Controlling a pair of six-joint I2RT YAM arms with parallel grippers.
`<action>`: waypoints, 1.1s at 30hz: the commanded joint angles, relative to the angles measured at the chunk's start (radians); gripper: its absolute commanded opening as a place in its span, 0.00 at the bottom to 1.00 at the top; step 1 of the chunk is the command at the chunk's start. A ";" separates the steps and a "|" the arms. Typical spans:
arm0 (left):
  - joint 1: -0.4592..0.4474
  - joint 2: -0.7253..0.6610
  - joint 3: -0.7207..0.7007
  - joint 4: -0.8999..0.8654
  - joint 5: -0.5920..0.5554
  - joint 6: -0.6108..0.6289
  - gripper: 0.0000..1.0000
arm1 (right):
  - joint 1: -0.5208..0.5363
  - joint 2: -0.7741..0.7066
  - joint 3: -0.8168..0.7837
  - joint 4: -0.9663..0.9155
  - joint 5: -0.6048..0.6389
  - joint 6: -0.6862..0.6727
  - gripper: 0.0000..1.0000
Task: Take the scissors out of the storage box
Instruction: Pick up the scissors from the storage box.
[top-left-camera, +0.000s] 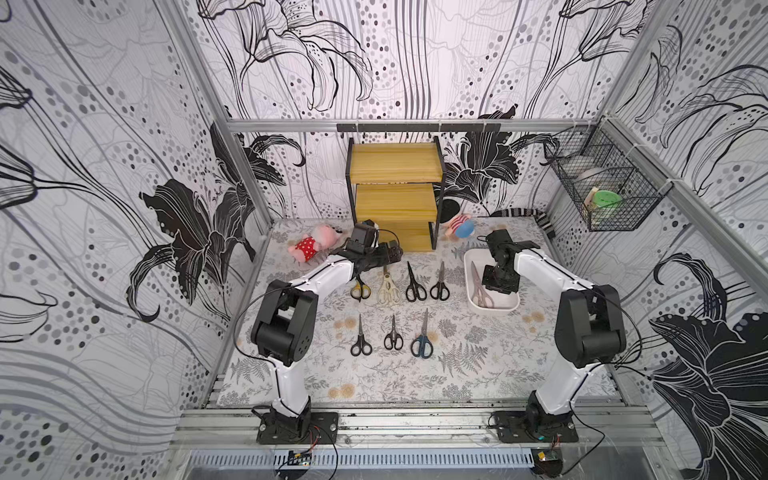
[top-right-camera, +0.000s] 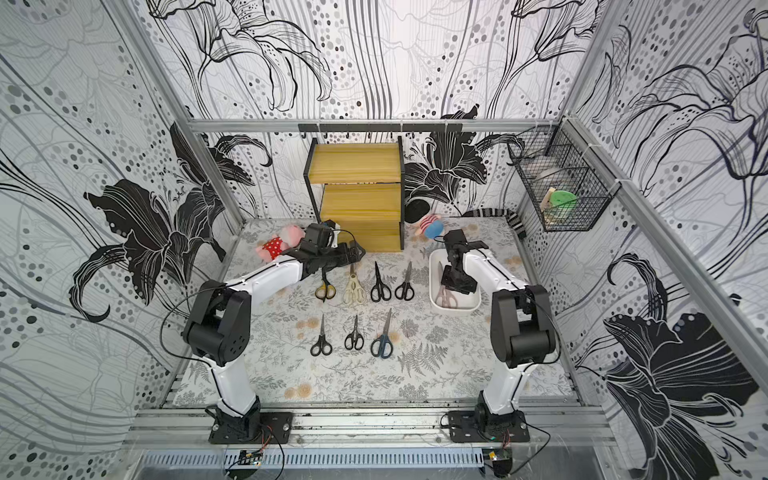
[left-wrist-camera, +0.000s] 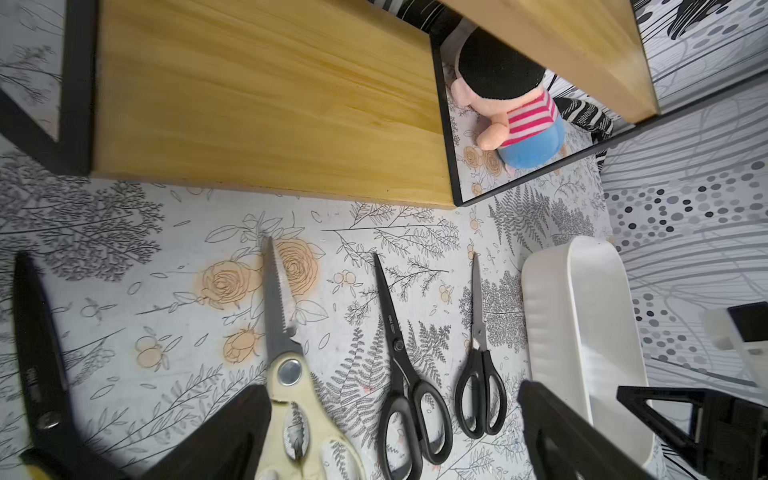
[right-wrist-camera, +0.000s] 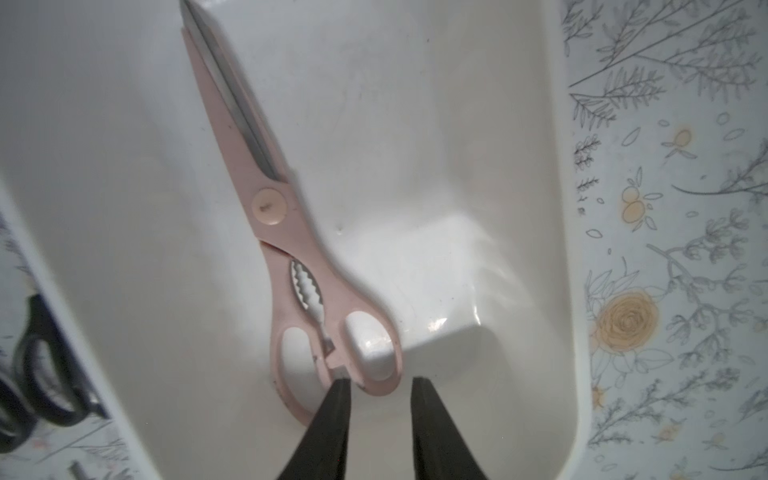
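Bimanual workspace during clearing of the storage box. The table, covered with a botanical-print sheet, carries everything. A three-tier wooden shelf stands at its far edge, well apart from the work.

The storage box, a shallow white tub, lies on the right side of the table within reach of the right arm; its long axis runs front to back, so a pair of scissors lies lengthwise on its floor.

Seven pairs already lie on the table in two rows, blades pointing to the far wall, apart from one another. The far row holds the yellow-black scissors, cream scissors and two black pairs. The near row holds two black pairs and the dark blue scissors. The spacing probably keeps each pair separately reachable.

The pale pink scissors are the only pair in the box, flat on its floor, blades closed, handles toward the robot.

The right claw is inside the box, jaws partly open at one handle loop; nothing is clamped or lifted. Its position suggests a grasp by the handle.

The left claw hovers over the far row, jaws wide apart and empty, clear of the box.
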 joint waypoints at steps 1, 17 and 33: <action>-0.004 0.047 0.074 -0.014 0.047 -0.022 0.98 | -0.002 0.049 0.015 -0.047 0.036 -0.093 0.33; 0.001 0.112 0.156 -0.069 0.019 -0.023 0.98 | -0.044 0.211 0.011 0.089 0.013 -0.131 0.34; 0.003 0.098 0.124 -0.024 -0.009 -0.062 0.98 | -0.090 0.277 0.063 0.166 -0.074 -0.164 0.05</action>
